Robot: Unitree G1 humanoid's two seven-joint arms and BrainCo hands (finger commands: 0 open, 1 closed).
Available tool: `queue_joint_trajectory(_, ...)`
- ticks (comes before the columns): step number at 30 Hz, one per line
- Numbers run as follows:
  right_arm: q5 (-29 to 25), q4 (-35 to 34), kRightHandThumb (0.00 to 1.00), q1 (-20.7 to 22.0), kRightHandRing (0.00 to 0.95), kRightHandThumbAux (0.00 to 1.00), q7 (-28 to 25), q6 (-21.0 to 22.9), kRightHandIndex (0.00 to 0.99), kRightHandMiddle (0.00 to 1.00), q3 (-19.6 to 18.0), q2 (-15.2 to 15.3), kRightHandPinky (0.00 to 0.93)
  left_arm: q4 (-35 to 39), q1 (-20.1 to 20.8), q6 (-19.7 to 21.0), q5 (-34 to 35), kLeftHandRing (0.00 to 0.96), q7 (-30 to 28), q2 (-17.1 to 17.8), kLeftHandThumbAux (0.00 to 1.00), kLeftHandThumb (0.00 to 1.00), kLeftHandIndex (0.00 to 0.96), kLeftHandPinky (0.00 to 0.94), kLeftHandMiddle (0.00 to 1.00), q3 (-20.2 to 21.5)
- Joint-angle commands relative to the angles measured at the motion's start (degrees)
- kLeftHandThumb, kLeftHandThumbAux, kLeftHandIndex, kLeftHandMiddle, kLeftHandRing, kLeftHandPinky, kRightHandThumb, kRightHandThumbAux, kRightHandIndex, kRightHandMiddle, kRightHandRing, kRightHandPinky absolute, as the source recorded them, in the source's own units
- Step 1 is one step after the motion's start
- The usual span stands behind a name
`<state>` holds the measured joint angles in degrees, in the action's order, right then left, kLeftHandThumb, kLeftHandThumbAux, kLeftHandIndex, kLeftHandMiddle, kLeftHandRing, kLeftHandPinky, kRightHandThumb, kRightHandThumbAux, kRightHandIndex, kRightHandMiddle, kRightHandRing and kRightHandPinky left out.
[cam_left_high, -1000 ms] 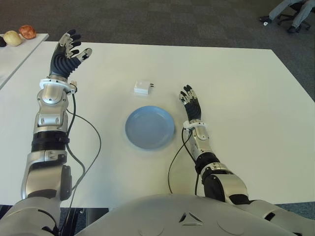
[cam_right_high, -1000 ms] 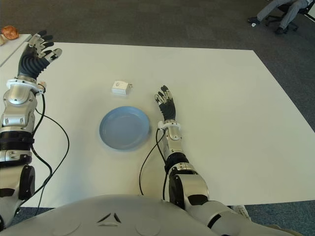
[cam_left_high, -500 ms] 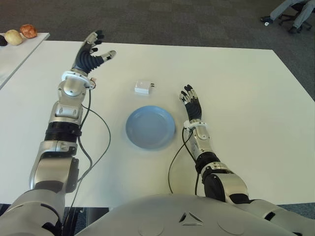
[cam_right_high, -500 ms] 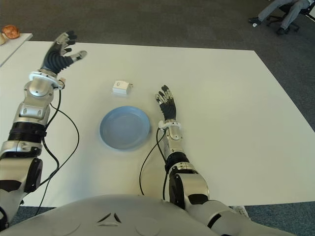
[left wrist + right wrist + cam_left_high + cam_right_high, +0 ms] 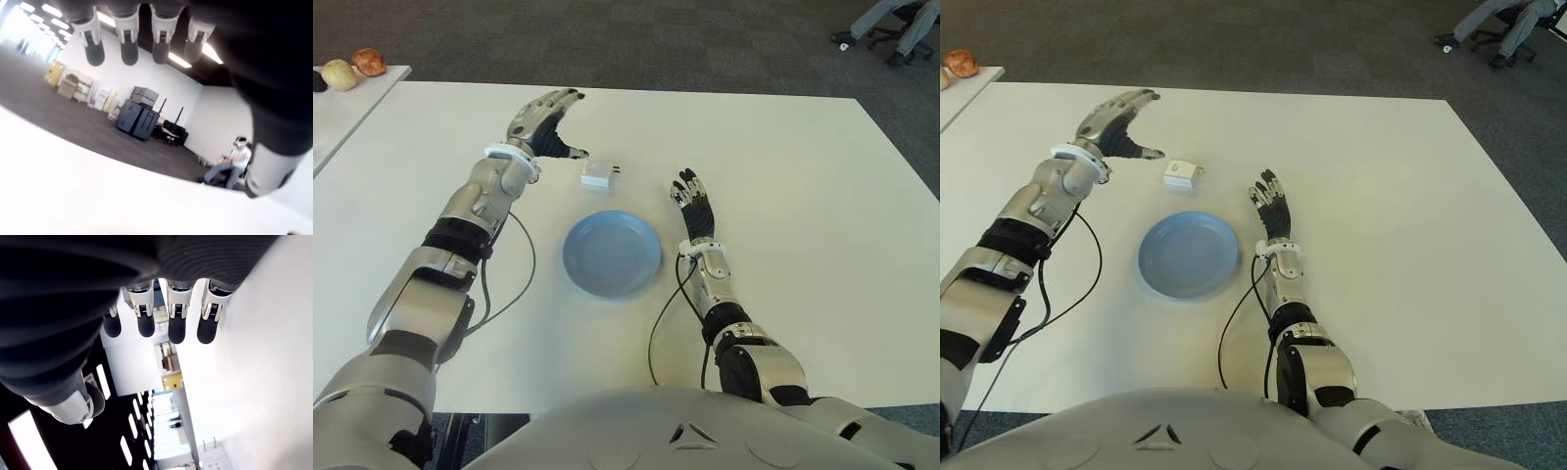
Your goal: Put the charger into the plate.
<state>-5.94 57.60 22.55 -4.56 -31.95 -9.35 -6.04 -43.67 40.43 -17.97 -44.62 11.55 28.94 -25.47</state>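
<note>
A small white charger [image 5: 598,175] with two prongs lies on the white table [image 5: 783,176], just beyond the round blue plate [image 5: 611,253], which holds nothing. My left hand [image 5: 545,119] hovers a little to the left of and beyond the charger, fingers spread and holding nothing. On the other side of the plate, my right hand [image 5: 694,207] hovers on edge with its fingers stretched out. The right wrist view catches the charger [image 5: 211,461] farther off, past the fingertips [image 5: 176,335].
A second table [image 5: 342,108] at the far left carries a few fruit-like items [image 5: 354,69]. A seated person's legs and a chair [image 5: 893,24] show at the far right on the dark carpet. A black cable [image 5: 494,284] hangs from my left arm across the table.
My left hand has swung from the table's far left edge rightward and down, ending close beside the charger with its fingers turned to the right beyond it. The right hand, charger and plate have not moved.
</note>
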Motion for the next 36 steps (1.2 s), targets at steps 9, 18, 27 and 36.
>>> queue_joint_trajectory(9,-0.85,2.80,0.078,-5.17,0.087,0.651,0.33,3.41,0.053,0.090,-0.87,-0.32,0.133,-16.43,6.10,-5.34,-13.37,0.000,9.06,-3.56,0.792,0.000,0.001,0.000,0.000,-14.87)
queue_joint_trajectory(18,-0.78,2.27,0.075,-5.42,0.089,0.654,0.15,3.24,0.062,0.096,-0.86,-0.36,0.132,-19.73,5.16,-9.30,-5.93,0.000,4.51,-6.37,0.729,0.000,0.000,0.000,0.000,-11.42)
queue_joint_trajectory(27,-0.88,2.16,0.065,-5.43,0.092,0.653,-0.27,3.37,0.068,0.099,-1.01,-0.28,0.133,-21.60,3.87,-11.20,0.31,0.000,-0.26,-7.91,0.672,0.000,0.000,0.009,0.000,-8.71)
queue_joint_trajectory(36,-0.68,1.46,0.053,-5.79,0.093,0.651,-0.19,3.62,0.069,0.100,-0.83,-0.24,0.134,-23.15,1.87,-8.66,2.06,0.000,-3.65,-9.56,0.627,0.000,0.000,0.041,0.000,-8.62)
